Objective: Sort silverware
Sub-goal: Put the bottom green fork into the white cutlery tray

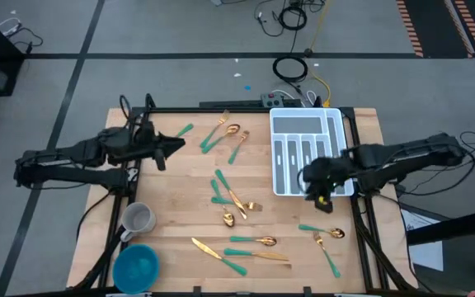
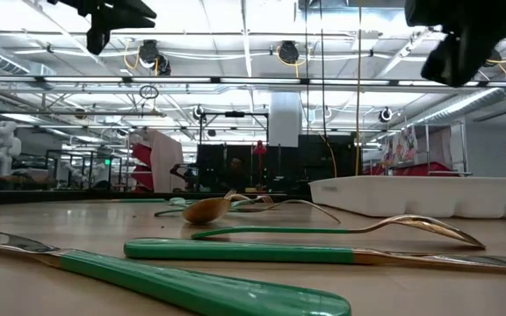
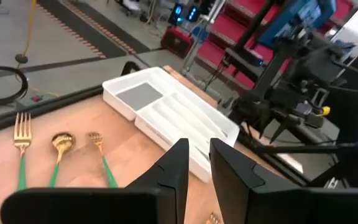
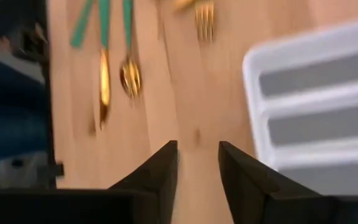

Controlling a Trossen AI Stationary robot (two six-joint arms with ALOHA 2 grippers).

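The silverware lies scattered on the wooden table: forks and a spoon near the far edge (image 1: 225, 132), a crossed heap in the middle (image 1: 231, 200), knives and a spoon near the front (image 1: 246, 247), and two pieces at the right front (image 1: 324, 235). My left gripper (image 1: 178, 147) hovers open over the table's left half, empty; its wrist view (image 3: 197, 149) shows two forks and a spoon (image 3: 61, 142) beyond it. My right gripper (image 1: 307, 179) hangs open and empty beside the white tray's near left corner (image 1: 280, 188), above bare wood (image 4: 197, 149).
The white compartmented tray (image 1: 308, 124) sits at the far right; the compartments I can see hold nothing. A grey mug (image 1: 138, 219) and a blue bowl (image 1: 136, 266) stand at the near left corner. In the low view, long green handles (image 2: 235, 250) lie close to the front edge.
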